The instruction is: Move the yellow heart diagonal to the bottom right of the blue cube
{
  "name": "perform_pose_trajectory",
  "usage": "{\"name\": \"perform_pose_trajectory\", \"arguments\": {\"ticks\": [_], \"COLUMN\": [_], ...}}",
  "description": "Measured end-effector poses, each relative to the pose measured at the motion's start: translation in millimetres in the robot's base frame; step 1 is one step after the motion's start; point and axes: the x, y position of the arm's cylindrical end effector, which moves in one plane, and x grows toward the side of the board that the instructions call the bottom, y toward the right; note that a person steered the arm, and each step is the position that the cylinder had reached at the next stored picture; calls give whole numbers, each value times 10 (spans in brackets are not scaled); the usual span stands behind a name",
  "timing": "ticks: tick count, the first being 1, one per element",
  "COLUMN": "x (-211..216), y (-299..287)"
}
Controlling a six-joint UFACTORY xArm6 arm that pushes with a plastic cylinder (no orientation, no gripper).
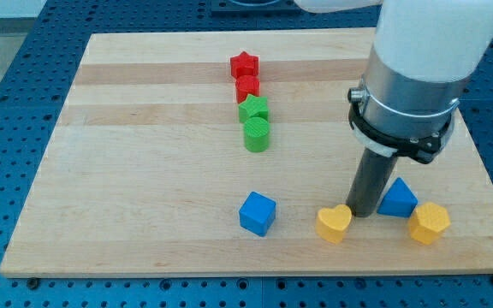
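The yellow heart [334, 223] lies near the board's bottom edge, right of centre. The blue cube [257, 213] sits to its left, at about the same height in the view. My tip [362, 212] is at the end of the dark rod, just to the right of the yellow heart and close to touching it. A blue triangular block [398, 198] lies right behind the rod on its right side.
A yellow hexagonal block [429, 223] sits at the bottom right, next to the blue triangle. A column of blocks stands at the top centre: red star [244, 65], red block [247, 87], green star [253, 109], green cylinder [257, 134]. The wooden board [144, 171] rests on a blue perforated table.
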Motion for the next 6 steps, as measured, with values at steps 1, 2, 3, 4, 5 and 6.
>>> {"name": "perform_pose_trajectory", "arguments": {"ticks": [1,2,3,4,5,6], "x": [283,643,663,553,26,-136], "y": [-28,-49,-49,-3,36,35]}}
